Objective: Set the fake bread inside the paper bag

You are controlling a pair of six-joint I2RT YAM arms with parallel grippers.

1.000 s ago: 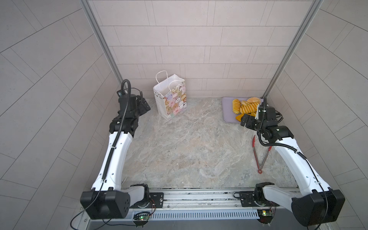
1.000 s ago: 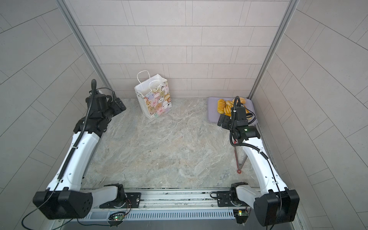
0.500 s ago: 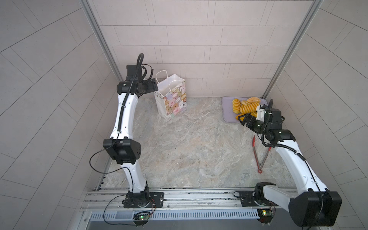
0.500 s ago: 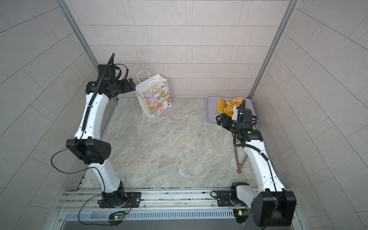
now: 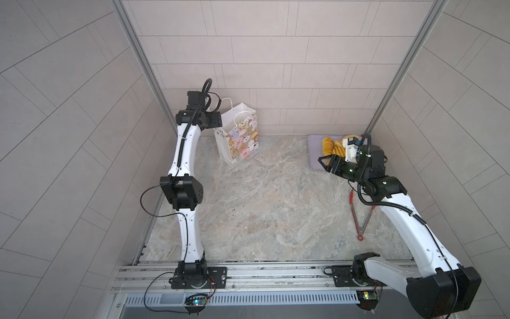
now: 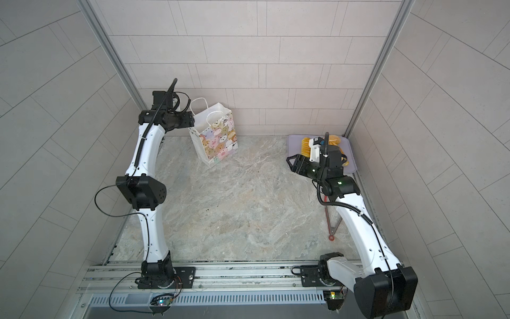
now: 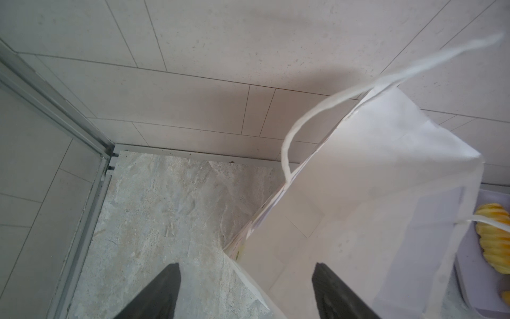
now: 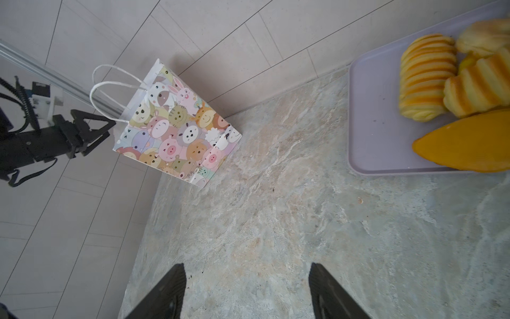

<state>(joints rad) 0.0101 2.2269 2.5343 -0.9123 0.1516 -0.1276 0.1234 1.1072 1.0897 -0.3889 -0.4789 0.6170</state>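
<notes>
The paper bag [image 5: 239, 138] [image 6: 218, 139] stands upright near the back wall, with animal faces on its front [image 8: 176, 124]. My left gripper [image 5: 219, 123] [image 6: 192, 121] is at the bag's top left edge. Its jaws stand open across the bag's side rim [image 7: 372, 207], one finger over the inside, the other over the floor [image 7: 245, 266]. The fake bread [image 5: 331, 145] [image 6: 305, 146] [image 8: 427, 80] lies piled on a lilac tray. My right gripper [image 5: 321, 161] [image 6: 289, 161] [image 8: 245, 265] hovers open and empty over the floor, beside the tray's near left corner.
The lilac tray [image 5: 314, 154] [image 6: 293, 140] [image 8: 372, 124] sits in the back right corner. Red-tipped tongs [image 5: 358, 218] [image 6: 329, 221] lie on the floor under my right arm. Tiled walls close in the back and both sides.
My left arm has risen from low by the left wall and reached the bag's top edge. My right gripper has swung a little leftward, away from the tray.
</notes>
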